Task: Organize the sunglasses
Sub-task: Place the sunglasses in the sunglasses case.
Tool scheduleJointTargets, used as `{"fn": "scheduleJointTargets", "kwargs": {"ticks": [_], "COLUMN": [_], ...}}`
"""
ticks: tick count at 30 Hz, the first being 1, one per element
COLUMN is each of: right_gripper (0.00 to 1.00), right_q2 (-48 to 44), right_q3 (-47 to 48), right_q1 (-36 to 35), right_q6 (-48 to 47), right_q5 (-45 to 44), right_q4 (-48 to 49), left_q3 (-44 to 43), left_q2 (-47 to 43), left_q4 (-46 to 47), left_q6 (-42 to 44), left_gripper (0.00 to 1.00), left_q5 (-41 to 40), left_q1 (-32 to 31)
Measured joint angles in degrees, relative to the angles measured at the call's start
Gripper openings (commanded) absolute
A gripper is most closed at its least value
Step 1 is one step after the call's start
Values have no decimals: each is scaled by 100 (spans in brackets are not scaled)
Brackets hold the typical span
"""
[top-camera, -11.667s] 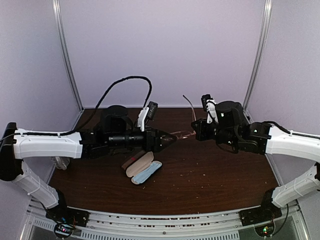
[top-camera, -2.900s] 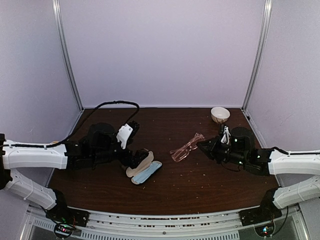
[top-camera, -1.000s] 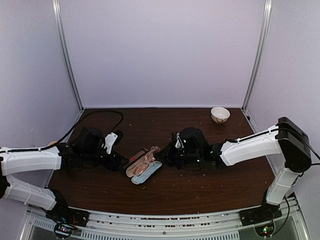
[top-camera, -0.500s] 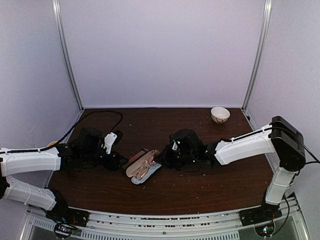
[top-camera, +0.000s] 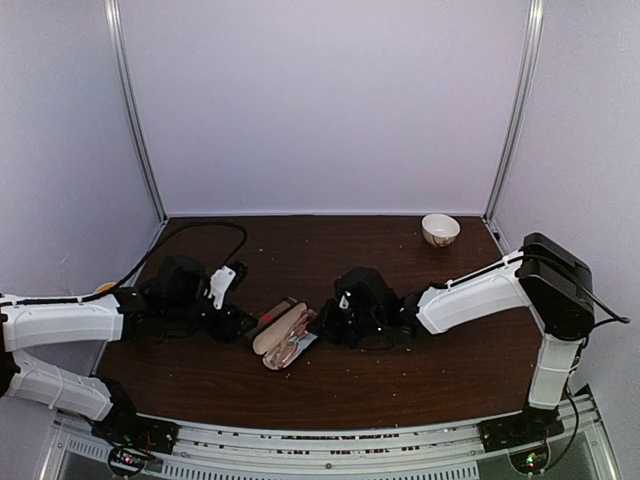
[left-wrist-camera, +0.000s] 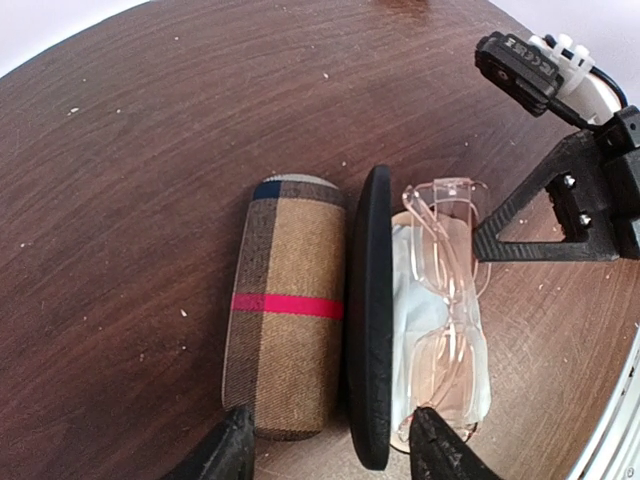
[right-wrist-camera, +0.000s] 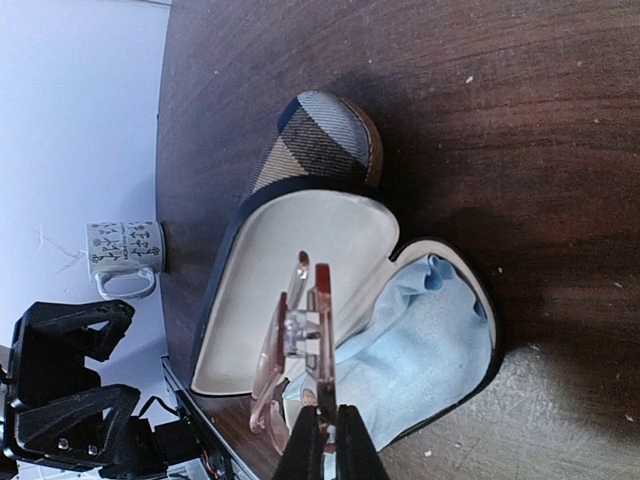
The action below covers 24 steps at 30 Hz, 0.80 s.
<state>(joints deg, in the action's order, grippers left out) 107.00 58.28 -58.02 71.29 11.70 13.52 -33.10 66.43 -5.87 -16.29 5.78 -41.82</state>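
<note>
Right gripper [right-wrist-camera: 322,425] pinched shut on sunglasses [right-wrist-camera: 300,340]. Sunglasses sit inside open case [right-wrist-camera: 300,240], on blue cloth [right-wrist-camera: 420,330]. Left gripper [left-wrist-camera: 335,445] spread wide, empty, over plaid case [left-wrist-camera: 290,320]. Likely remaining: release, close lid. No other pair visible.

Soft, even light fills the booth from above. The pale walls [top-camera: 320,100] glow and the dark counter [top-camera: 400,370] soaks it up, with only faint, soft-edged shadows. The left wrist view is crisp, though the counter's edge bows (a wide lens) and the far corners bleach white. In the right wrist view a deep shadow pools beside the plaid case [right-wrist-camera: 320,140], glare washes out the counter's lower right, and the sunglasses [right-wrist-camera: 275,370] go soft close to the right tool [right-wrist-camera: 322,430].
</note>
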Motion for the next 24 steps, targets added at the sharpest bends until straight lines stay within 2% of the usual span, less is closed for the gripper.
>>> {"fn": "scheduleJointTargets", "kwargs": {"ticks": [16,24], "right_gripper": [0,6], "right_q2": [173,173], "right_q3": [52,-203], "right_q1": [-13,-13], "right_q6": [136,243], "right_q5": [2,4], "right_q4": [308,490], "left_q3": [0,0], "left_q2": [175,177], "left_q4": [33,48], "left_q6": [0,0], "left_gripper": [52,51], "left_q5": [122,155], "left_q1": [0,0]}}
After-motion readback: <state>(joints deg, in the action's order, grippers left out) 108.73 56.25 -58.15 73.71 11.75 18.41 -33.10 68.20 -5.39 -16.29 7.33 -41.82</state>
